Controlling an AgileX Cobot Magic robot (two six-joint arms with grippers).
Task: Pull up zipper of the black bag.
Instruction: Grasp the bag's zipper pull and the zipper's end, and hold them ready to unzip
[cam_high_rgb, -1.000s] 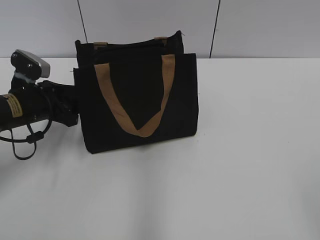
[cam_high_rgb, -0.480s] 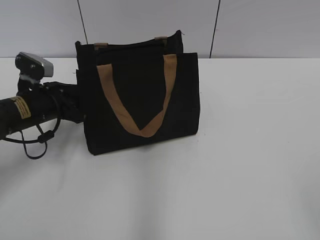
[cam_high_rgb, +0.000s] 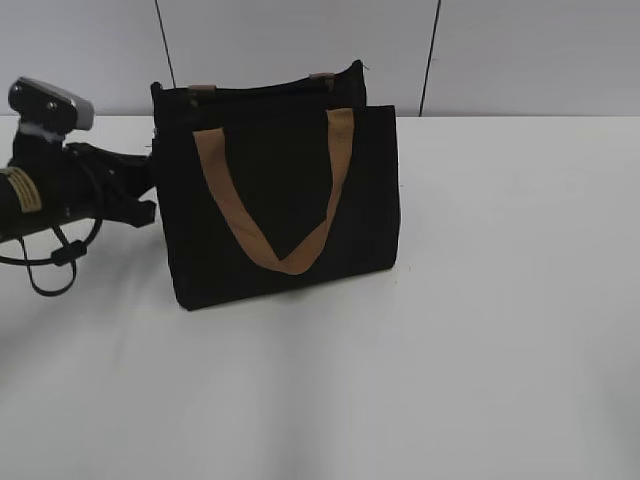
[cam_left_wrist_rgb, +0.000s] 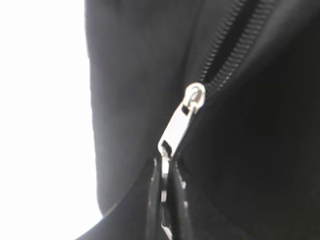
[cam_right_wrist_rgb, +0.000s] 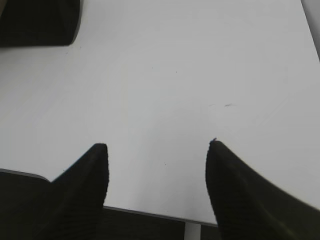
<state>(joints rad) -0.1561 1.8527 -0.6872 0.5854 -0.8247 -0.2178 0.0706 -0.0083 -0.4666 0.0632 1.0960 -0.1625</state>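
Observation:
A black bag with tan handles stands upright on the white table. My left gripper is at the bag's left side. In the left wrist view my left gripper is shut on the silver zipper pull, whose slider sits at the end of the open zipper teeth. My right gripper is open and empty above bare table; it is out of the exterior view. A corner of the bag shows at the top left of the right wrist view.
A grey wall with two dark vertical seams stands behind the table. The table's near edge shows under my right gripper.
My left arm pushed right against the bag, shifting it slightly, then drew back left and rose a little, holding the zipper pull.

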